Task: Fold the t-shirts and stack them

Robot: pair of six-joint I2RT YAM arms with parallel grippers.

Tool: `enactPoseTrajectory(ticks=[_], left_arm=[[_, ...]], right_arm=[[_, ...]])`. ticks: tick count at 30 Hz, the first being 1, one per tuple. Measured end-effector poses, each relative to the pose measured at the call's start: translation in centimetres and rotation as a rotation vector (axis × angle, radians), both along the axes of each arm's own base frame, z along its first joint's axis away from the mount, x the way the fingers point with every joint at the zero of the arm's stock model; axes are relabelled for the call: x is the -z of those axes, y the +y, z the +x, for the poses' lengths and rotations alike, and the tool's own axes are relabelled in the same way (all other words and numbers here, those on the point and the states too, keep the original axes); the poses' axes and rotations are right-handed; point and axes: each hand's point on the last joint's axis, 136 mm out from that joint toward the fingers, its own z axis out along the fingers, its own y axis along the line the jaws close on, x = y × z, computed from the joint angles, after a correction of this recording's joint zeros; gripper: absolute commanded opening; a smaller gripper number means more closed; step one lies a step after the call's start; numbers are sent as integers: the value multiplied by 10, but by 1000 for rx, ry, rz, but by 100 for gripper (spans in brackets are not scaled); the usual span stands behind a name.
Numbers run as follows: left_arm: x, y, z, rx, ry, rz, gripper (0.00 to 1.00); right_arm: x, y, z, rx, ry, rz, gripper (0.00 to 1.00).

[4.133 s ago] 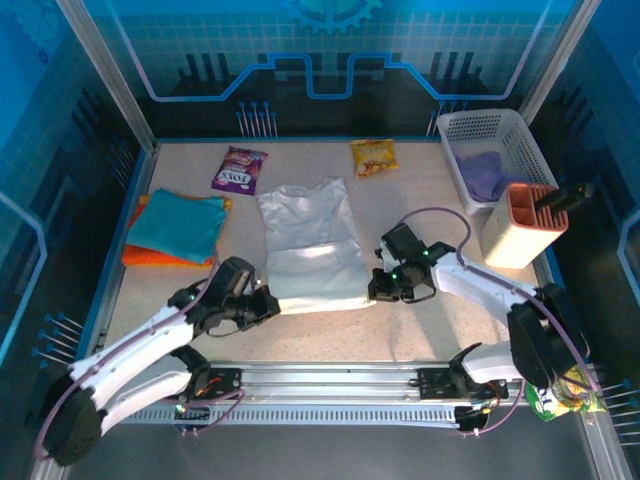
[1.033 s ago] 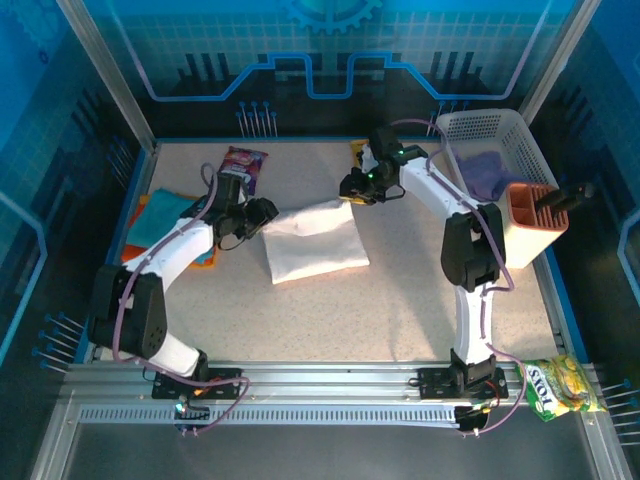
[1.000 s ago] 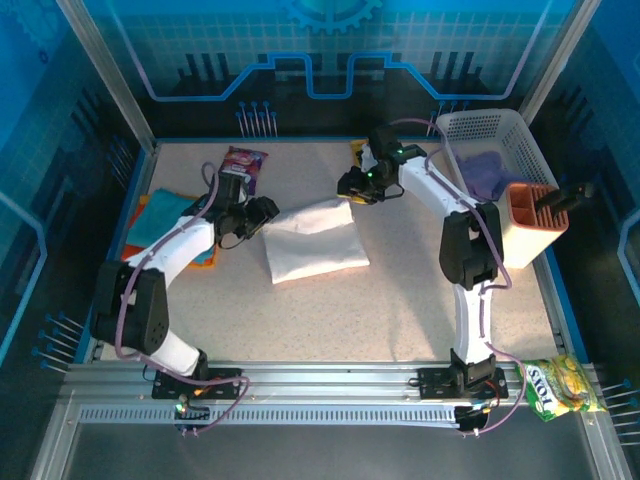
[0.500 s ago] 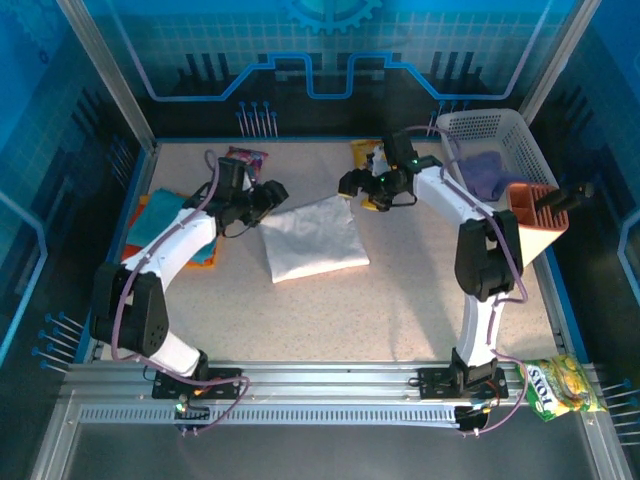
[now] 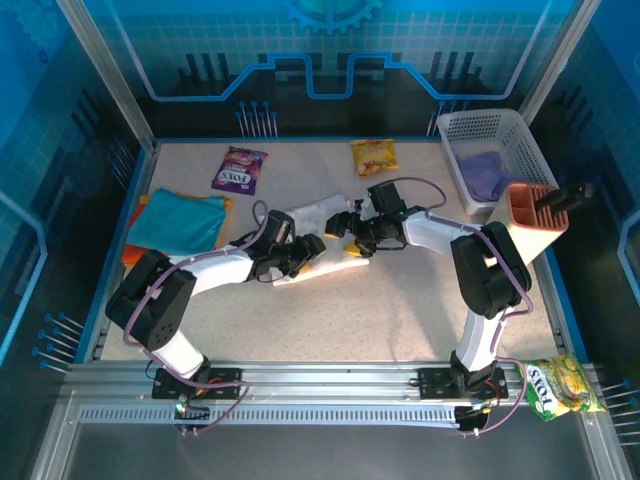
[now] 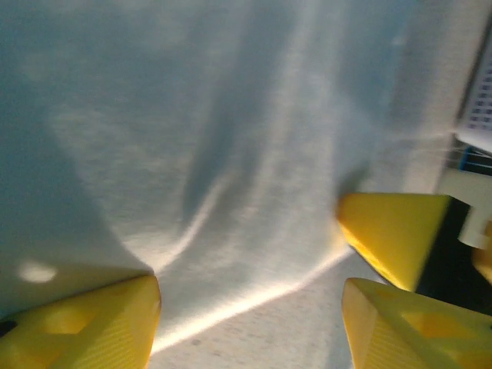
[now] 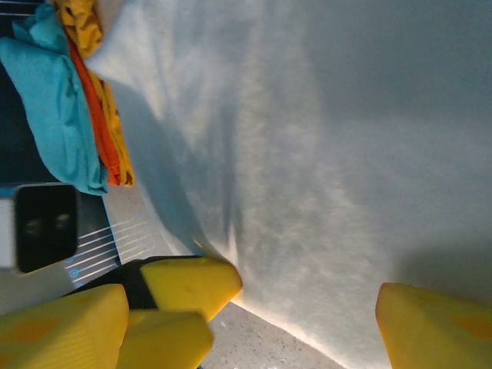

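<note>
The table carries the white t-shirt near its centre, folded into a flat pad. The teal t-shirt lies folded on the orange t-shirt well to the left of it, on the left arm's side. Both arms reach inward and meet at the near edge of the white pad. The left claw is at the left part of that edge and the right claw at the right part, just beside each other. The governing relation is this: the pad lies beneath both claws, and its near edge runs across between them. The arms cover too much of the pad to give its long axis. Both claws stand open. In the left wrist view the fingers straddle the cloth edge, with bare table just below it. In the right wrist view the fingers stand wider over the same edge, and nothing is pinched. A grip would probably need each claw to close on this near edge. For stacking, the left arm is the nearer to the teal and orange pile.
</note>
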Motion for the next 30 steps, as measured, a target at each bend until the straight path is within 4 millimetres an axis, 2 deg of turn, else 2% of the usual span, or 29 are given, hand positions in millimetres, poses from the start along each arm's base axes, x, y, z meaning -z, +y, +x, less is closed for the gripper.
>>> enactPoseTrajectory(ticks=[2,7,15,20,23,25,27,30], left_arm=[[8,3,-3,-3,12,10,65],[9,12,-1,-12,7,20,65],[16,79,-10,-104,41,74,65],[13,110,-24,-103,63,160,65],[-1,117,-30,-61,57,219,66],[-17,119,-25,-39,21,246,68],[-35,123,-14,-17,-26,276,74],[-44,125,-2,17,-44,310,75]], right_arm=[[10,-2,-2,6,11,-4,84],[27,-10,-11,11,30,-25,84],[27,-13,-12,-11,-10,9,83],[26,-16,-11,-19,-27,13,84],[25,-18,-11,-19,-26,16,84],[23,-19,-12,-23,-20,12,84],[20,-22,-13,-31,-18,-5,84],[6,-23,-11,-45,-40,-22,85]])
